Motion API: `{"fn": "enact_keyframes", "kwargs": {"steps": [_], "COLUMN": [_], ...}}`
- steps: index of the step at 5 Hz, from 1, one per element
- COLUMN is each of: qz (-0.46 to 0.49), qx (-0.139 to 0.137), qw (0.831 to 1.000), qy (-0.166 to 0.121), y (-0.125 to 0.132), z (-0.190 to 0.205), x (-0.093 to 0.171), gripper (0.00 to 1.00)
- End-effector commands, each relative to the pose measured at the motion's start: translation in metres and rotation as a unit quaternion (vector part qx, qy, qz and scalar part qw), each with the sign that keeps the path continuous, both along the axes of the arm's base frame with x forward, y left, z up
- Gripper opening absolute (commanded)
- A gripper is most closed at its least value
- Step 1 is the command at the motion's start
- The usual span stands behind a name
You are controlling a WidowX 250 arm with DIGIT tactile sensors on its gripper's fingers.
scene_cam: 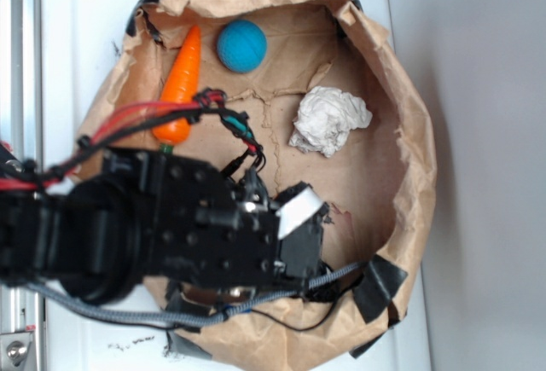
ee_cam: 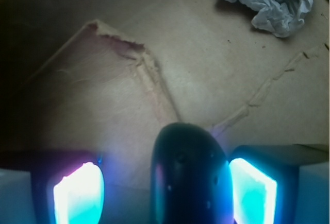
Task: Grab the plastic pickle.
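Observation:
The plastic pickle [ee_cam: 188,177] is dark green and glossy, and its rounded end points away from the camera in the wrist view. It lies on the brown paper floor between the two lit pads of my gripper [ee_cam: 166,190]. The right pad [ee_cam: 252,193] sits right against its side. The left pad [ee_cam: 80,195] stands clear of it with a visible gap. The gripper is open around the pickle. In the exterior view my gripper [scene_cam: 299,226] is low in the near half of the bowl, and the arm hides the pickle.
An orange carrot [scene_cam: 182,81] and a blue ball [scene_cam: 241,45] lie at the far side of the brown paper bowl [scene_cam: 409,132]. Crumpled white paper [scene_cam: 331,119] [ee_cam: 268,2] sits ahead to the right. The paper floor has torn, raised creases [ee_cam: 149,74].

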State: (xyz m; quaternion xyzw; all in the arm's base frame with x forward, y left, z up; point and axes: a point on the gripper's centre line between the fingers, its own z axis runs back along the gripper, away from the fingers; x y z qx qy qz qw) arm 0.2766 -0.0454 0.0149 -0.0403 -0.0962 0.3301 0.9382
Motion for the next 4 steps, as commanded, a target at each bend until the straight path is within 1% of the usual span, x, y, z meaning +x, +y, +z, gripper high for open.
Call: {"fn": "enact_keyframes", "kwargs": {"steps": [1, 2, 3, 4], "qz": [0.011, 0.025, 0.034, 0.060], "qx": [-0.011, -0.024, -0.049, -0.045], "qw": [1.000, 0.999, 0.998, 0.996], "qy": [-0.014, -0.022, -0.028, -0.038], "y": [0.002, 0.012, 0.025, 0.038], "z": [0.013, 0.022, 0.046, 0.092], "x": [0.002, 0.002, -0.003, -0.014], "gripper": [0.00, 0.00, 0.00, 0.00]}}
